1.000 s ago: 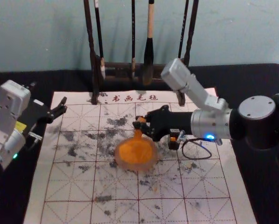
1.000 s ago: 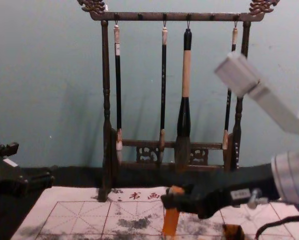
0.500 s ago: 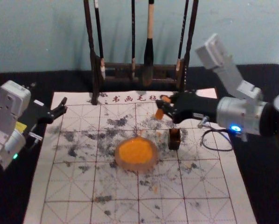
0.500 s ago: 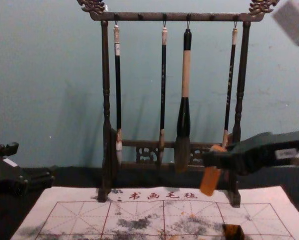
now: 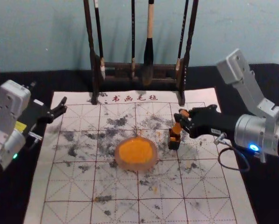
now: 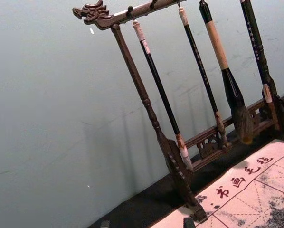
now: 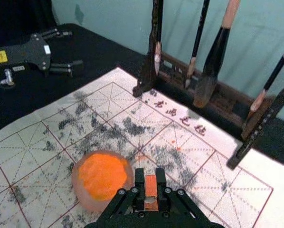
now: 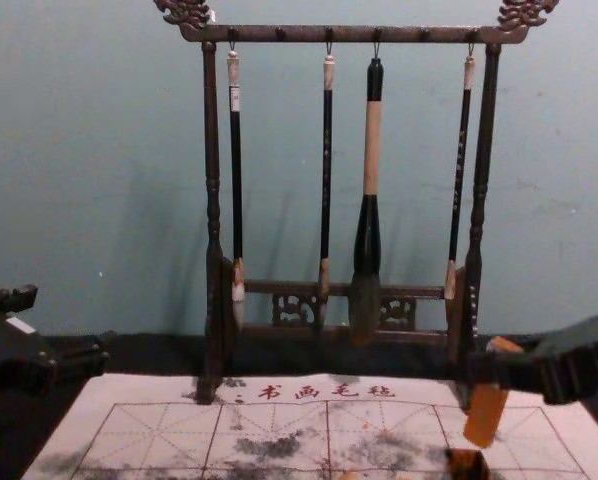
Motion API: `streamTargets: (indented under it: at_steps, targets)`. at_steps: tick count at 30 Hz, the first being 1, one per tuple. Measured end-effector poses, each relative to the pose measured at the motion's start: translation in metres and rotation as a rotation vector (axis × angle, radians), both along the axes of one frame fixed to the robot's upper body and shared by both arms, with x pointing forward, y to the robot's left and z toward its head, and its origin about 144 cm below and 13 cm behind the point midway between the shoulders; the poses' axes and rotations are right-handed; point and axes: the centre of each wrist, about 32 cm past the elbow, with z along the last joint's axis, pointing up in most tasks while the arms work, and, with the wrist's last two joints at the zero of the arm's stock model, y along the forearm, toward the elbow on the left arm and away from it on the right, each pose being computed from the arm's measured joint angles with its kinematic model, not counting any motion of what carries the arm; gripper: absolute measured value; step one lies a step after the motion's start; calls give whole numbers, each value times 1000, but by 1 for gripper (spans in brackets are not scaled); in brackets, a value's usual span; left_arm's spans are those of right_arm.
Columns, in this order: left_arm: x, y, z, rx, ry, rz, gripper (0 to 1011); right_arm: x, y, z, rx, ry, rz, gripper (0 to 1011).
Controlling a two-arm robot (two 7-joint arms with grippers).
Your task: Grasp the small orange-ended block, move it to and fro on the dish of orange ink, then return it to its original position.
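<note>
My right gripper [image 5: 183,120] is shut on the orange block [image 5: 177,128], whose lower end is at the opening of the small dark holder [image 5: 174,144]; whether it is inside I cannot tell. In the chest view the block [image 8: 486,414] hangs tilted from the right gripper [image 8: 499,371], by the holder [image 8: 466,463]. The right wrist view shows the block [image 7: 151,186] between the fingers of the right gripper [image 7: 151,183]. Left of the holder lies the round dish of orange ink [image 5: 136,153]. My left gripper [image 5: 60,110] is parked open at the mat's left edge.
A dark wooden rack [image 5: 95,77] with several hanging brushes stands at the mat's far edge. The ink-stained gridded mat [image 5: 165,186] lies on the black tablecloth [image 5: 265,86]. A cable [image 5: 233,169] loops below the right wrist.
With the block in it, my right gripper has moved from over the dish, up and rightward, then down toward the holder's opening. The left arm has kept still.
</note>
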Motion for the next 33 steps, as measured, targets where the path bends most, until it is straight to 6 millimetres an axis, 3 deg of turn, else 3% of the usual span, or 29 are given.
streamTargets:
  at_steps: [11, 33]
  targets:
    - [0, 0, 0, 0, 0, 0, 1001, -2, -1, -11, -5, 42, -23, 110]
    - [0, 0, 0, 0, 0, 0, 1001, 15, 7, -23, -38, 56, -36, 110]
